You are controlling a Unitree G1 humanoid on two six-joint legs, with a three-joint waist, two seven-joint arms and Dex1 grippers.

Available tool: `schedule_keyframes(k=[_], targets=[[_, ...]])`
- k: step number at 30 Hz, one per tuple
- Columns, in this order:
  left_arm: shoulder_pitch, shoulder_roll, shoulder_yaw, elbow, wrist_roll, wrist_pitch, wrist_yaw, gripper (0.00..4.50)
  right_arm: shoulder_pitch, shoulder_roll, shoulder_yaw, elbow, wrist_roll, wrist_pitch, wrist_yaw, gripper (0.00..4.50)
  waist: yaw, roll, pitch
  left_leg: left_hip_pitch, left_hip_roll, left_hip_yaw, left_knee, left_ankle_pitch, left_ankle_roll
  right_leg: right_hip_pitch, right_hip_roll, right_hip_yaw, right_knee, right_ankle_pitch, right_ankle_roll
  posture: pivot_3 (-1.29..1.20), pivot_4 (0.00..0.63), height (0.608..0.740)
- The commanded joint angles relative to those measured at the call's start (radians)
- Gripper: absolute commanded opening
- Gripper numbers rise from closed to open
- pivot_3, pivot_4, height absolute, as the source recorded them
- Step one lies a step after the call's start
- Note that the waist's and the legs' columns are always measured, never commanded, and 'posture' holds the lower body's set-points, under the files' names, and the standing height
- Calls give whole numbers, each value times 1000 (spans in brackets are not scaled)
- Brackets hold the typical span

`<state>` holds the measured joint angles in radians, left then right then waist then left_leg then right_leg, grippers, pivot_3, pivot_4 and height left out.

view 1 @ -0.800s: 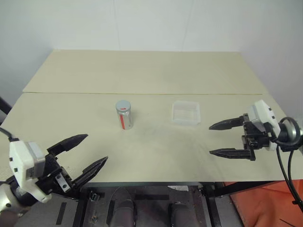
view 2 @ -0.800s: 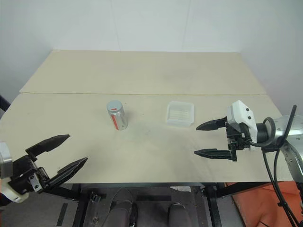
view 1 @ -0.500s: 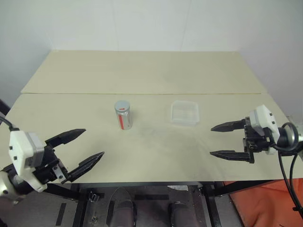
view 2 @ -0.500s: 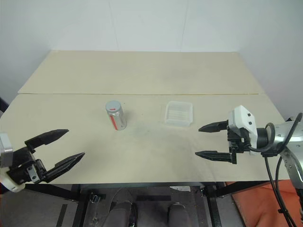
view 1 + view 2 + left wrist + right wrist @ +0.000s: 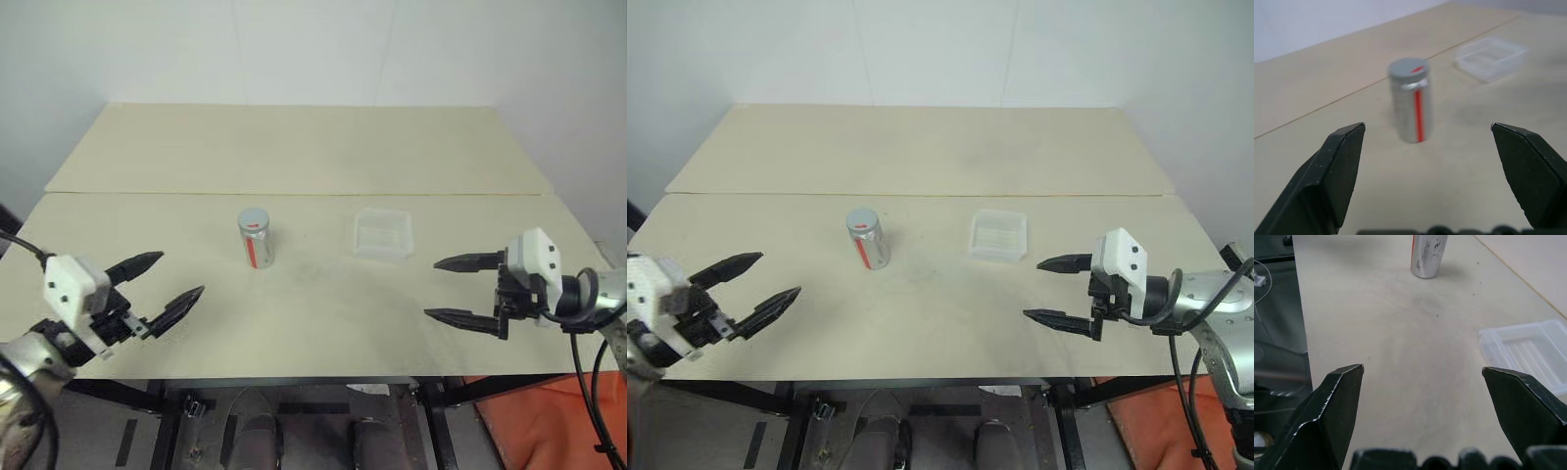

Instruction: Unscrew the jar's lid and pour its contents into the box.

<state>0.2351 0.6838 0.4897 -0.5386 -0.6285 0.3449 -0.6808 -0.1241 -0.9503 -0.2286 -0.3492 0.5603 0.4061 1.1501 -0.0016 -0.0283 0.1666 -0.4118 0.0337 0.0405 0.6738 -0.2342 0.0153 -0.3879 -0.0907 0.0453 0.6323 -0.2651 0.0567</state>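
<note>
On the pale beige wooden table (image 5: 323, 157) in front of me stands the small silvery-grey cylindrical jar (image 5: 255, 242), upright, with a red and white label strip down its side. Its flat round grey screw lid (image 5: 253, 217) sits on top, closed. To the jar's right, well apart from it, lies the shallow clear plastic box (image 5: 382, 235), a rectangular tray with rounded corners.

My left gripper (image 5: 163, 284) hangs over the near left edge of the table, its 2 black fingers spread wide and grasping nothing; it points toward the jar, which stands apart from it. My right gripper (image 5: 451, 290) hangs over the near right part of the table, also released, its 2 fingers wide apart and empty, just short of the box.
</note>
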Motion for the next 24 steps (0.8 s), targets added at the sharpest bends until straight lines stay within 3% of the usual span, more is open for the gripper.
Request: schedule_keyframes(k=[1,9,24], targets=[[-57,-72,-99,61,108,-124,19,4489,-1,19,-18,-57,8,-4,-40,4500,1,0,0,0,0,0,0,0,0,0,0,0,0,0,0,0,150,740],[-293,-281,-318,345,355,-320,149,4489,10,41,-9,-135,31,38,-106,4500,15,0,0,-3,-1,-2,2,0,0,0,0,0,0,3,3,0,150,740],[-459,-396,-431,588,467,-440,207,4489,55,31,-41,-172,27,51,-145,4500,14,0,-1,-3,-2,-3,4,0,1,0,0,-1,0,5,6,0,150,740]])
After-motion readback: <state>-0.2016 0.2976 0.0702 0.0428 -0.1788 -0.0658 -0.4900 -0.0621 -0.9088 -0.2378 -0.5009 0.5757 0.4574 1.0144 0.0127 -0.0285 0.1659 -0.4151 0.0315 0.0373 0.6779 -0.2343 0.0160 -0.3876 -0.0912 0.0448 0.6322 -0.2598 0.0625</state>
